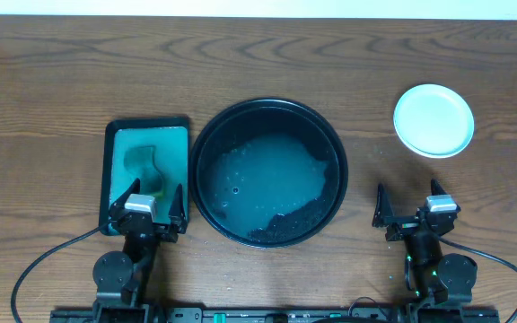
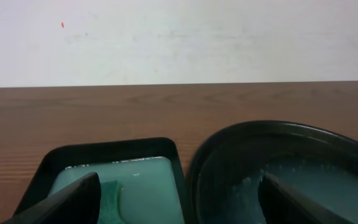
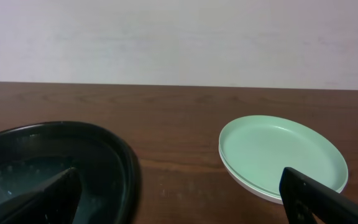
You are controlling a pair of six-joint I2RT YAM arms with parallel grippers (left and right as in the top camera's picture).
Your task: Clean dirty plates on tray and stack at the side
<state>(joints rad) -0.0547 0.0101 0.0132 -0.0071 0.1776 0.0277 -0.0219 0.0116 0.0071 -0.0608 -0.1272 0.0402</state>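
The plates (image 1: 433,119) sit stacked on the table (image 1: 61,72), right of the tray (image 1: 335,144); the tray holds only foamy water (image 1: 267,175); left gripper (image 1: 157,193) and right gripper (image 1: 408,193) are spread wide, holding nothing; the job looks done, so do not bump the stack.

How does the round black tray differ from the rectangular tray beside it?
The round black tray is circular and clearly wider; the rectangular tray is narrower with straight sides. The round black tray holds only cloudy, bubbly water, while the rectangular tray holds a sponge in teal liquid. The round black tray sits mid-table, the rectangular tray to its left. Both have dark raised rims and are wet inside.
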